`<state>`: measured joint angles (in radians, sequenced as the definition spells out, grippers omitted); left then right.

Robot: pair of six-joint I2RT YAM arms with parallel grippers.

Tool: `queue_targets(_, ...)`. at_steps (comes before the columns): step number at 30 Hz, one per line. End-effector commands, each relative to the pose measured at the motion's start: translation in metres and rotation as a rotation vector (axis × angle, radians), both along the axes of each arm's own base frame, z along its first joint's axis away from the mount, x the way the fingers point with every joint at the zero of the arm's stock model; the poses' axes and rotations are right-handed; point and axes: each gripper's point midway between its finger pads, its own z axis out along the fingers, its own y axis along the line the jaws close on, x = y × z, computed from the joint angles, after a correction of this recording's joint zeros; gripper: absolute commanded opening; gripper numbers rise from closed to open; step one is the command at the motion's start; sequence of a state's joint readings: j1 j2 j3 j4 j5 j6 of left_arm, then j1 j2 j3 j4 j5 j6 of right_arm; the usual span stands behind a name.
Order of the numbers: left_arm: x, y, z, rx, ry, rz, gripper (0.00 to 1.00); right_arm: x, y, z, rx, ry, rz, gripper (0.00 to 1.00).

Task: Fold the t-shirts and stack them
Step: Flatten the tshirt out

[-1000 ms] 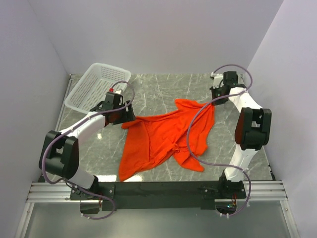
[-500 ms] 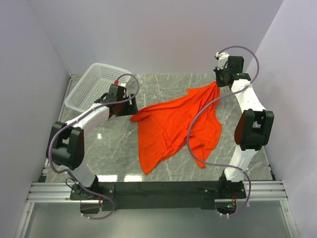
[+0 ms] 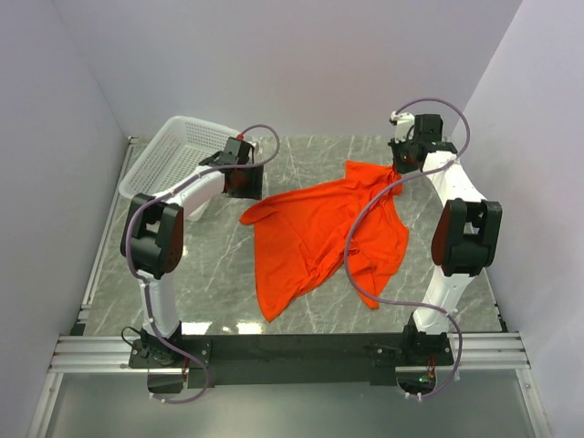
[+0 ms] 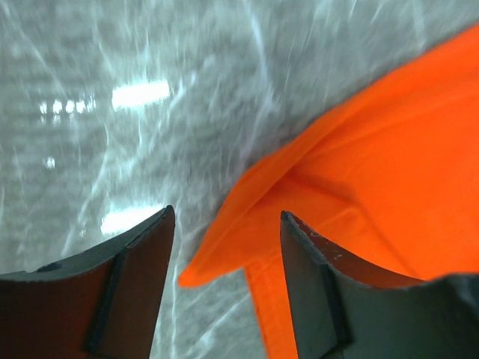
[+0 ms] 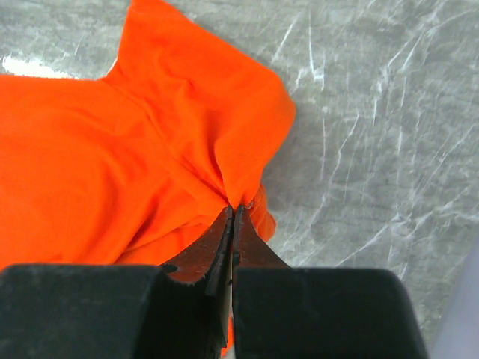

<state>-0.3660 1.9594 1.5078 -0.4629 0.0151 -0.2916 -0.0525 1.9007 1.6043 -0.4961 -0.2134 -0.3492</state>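
Observation:
The orange-red t-shirt (image 3: pixel 315 233) lies rumpled across the middle of the marble table, stretched toward the back right. My right gripper (image 3: pixel 399 167) is shut on a pinched fold at the shirt's far right edge; in the right wrist view the cloth (image 5: pixel 112 149) bunches into the closed tips of that gripper (image 5: pixel 233 208). My left gripper (image 3: pixel 245 190) hovers low over the shirt's left corner, beside the basket. In the left wrist view the left gripper (image 4: pixel 226 212) stands open, and a pointed corner of the t-shirt (image 4: pixel 374 149) lies between its fingers without being pinched.
A white mesh basket (image 3: pixel 196 119) sits at the back left corner, just behind the left arm. Grey walls close in the table on the left, back and right. A metal rail (image 3: pixel 292 351) with both arm bases runs along the near edge.
My right gripper has dragged the shirt toward the back right. My left gripper has swung back and right, and its jaws have narrowed somewhat.

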Motion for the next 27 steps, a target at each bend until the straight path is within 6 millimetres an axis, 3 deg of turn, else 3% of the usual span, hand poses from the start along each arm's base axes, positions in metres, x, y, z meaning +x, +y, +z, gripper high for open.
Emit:
queue_targets(1,-0.009,0.01,-0.001,0.106,0.017,-0.03,0.62,0.001,-0.002,0.016,0.004,-0.04,0.004,0.0)
queue_targets(9,-0.028,0.013,-0.025,0.139,0.089,-0.049,0.53,0.005,-0.003,0.017,0.003,-0.039,0.004,0.0)
queue_targets(16,-0.028,0.011,-0.038,0.147,0.122,-0.052,0.39,0.003,-0.003,0.015,0.004,-0.032,0.005,0.0)
queue_targets(27,-0.023,0.011,-0.043,0.157,0.123,-0.046,0.36,-0.002,0.001,0.01,0.019,-0.016,0.017,0.0)
